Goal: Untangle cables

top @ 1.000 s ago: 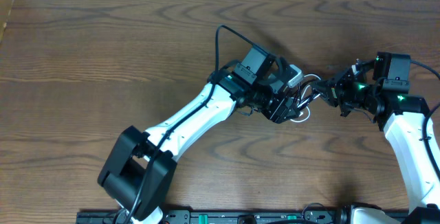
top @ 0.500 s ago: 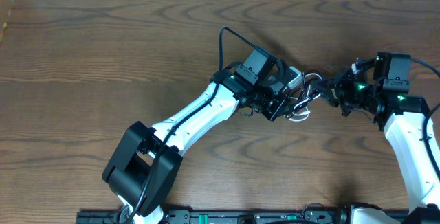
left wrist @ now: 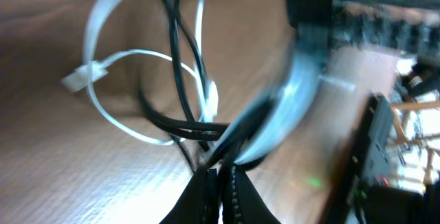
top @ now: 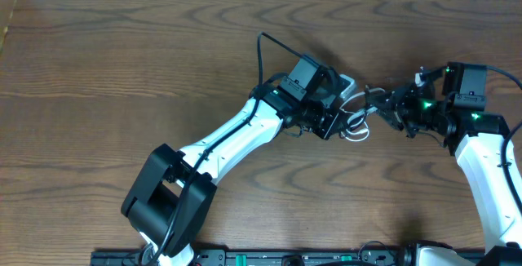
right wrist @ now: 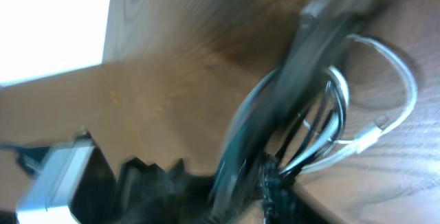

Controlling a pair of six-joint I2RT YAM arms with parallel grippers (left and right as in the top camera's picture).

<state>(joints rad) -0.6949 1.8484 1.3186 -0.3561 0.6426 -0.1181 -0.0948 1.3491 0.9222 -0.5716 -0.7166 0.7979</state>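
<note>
left arm edged right slightly. left tool (left wrist: 218,185) clenched on black cable (left wrist: 177,52), white cable (left wrist: 95,97) looped round it, tangle in the air between tools. right tool (top: 380,104) grip: can't tell. step: separating; next wants a slow opposing pull.

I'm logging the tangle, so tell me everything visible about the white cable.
The white cable is a thin, glossy cord in several loose loops, held up well above the wooden table. One small white plug shows at a loop's side. The black cable crosses through its loops. The left hand pinches the black cable beside it.
</note>
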